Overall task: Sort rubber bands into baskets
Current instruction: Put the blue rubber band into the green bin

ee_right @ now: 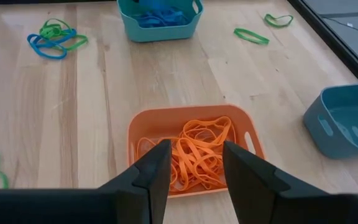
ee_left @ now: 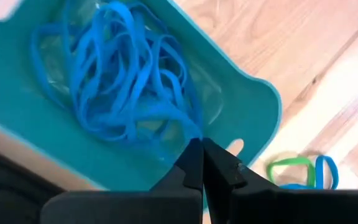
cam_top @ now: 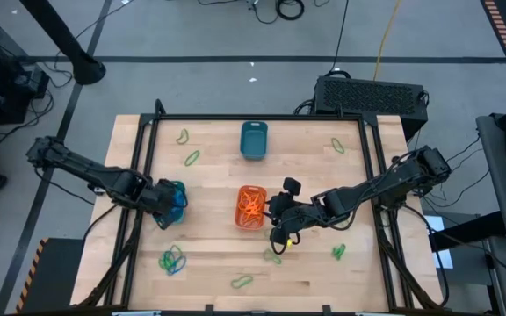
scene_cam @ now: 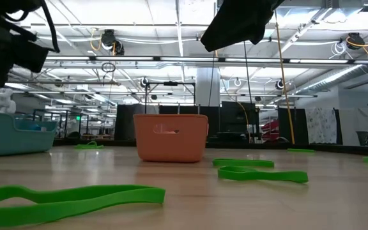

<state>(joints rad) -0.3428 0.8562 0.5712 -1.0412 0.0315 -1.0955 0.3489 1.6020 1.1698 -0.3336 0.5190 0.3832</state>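
Right gripper (ee_right: 194,177), jaws parted and empty, hangs just short of the orange basket (ee_right: 143,129) of orange bands (ee_right: 197,152) — long axis toward it — with green bands (cam_top: 273,256) nearby; beyond, left gripper (ee_left: 201,167), closed, over the turquoise basket (ee_left: 253,102).

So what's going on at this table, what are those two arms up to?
They're sorting coloured rubber bands into little baskets. The left tool is shut, right over the turquoise basket, which already holds a tangle of blue bands. The right tool is open, hanging over the orange basket full of orange bands. The dark teal basket looks empty, and several green bands still lie loose on the table.
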